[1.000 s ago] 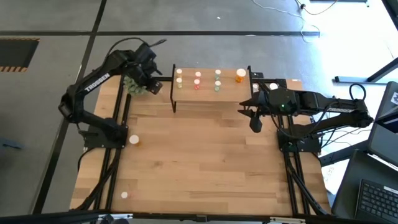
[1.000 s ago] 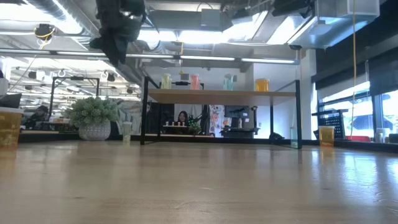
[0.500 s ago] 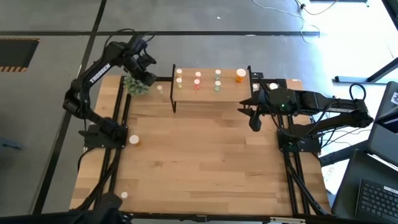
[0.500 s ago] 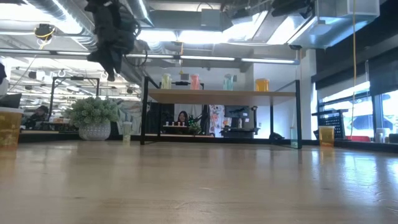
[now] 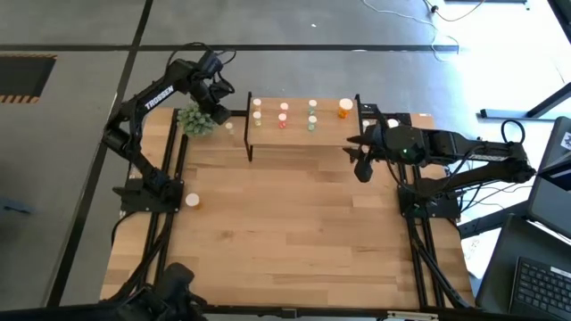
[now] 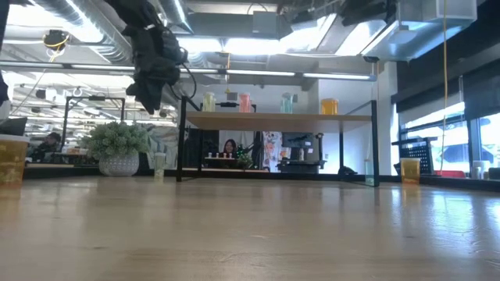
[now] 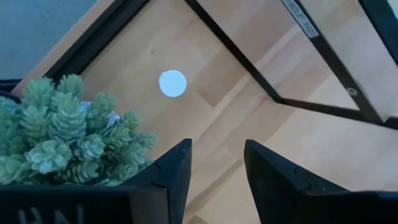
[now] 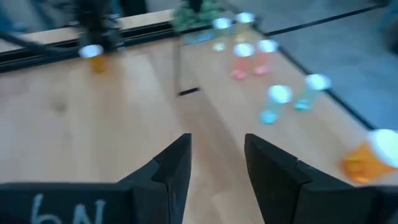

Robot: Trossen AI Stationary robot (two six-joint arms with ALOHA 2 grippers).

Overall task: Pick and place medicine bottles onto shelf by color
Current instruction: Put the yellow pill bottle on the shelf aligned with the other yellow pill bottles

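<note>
Two pincers released and empty, left pincer (image 5: pixel 217 87) over plant (image 5: pixel 194 120), "TROSSEN" on left arm (image 5: pixel 161 98), right pincer (image 5: pixel 359 163) beside shelf (image 5: pixel 299 135)

The low view cuts the left arm (image 6: pixel 152 55) off at the top edge, so only its hanging dark mass shows and its fingers cannot be made out there. The right arm does not enter that view.

In the right wrist view the bottles (image 8: pixel 249 53) on the shelf (image 8: pixel 205 124) are smeared into soft colour blobs, and the orange bottle (image 8: pixel 371 155) is cut by the right edge.

In the left wrist view the plant (image 7: pixel 68 134) runs off the left edge, and the small bottle (image 7: pixel 172 83) shows only its pale round cap, hiding the body colour.

From above, the shelf bottles (image 5: pixel 284 114) are too small to read labels.
</note>
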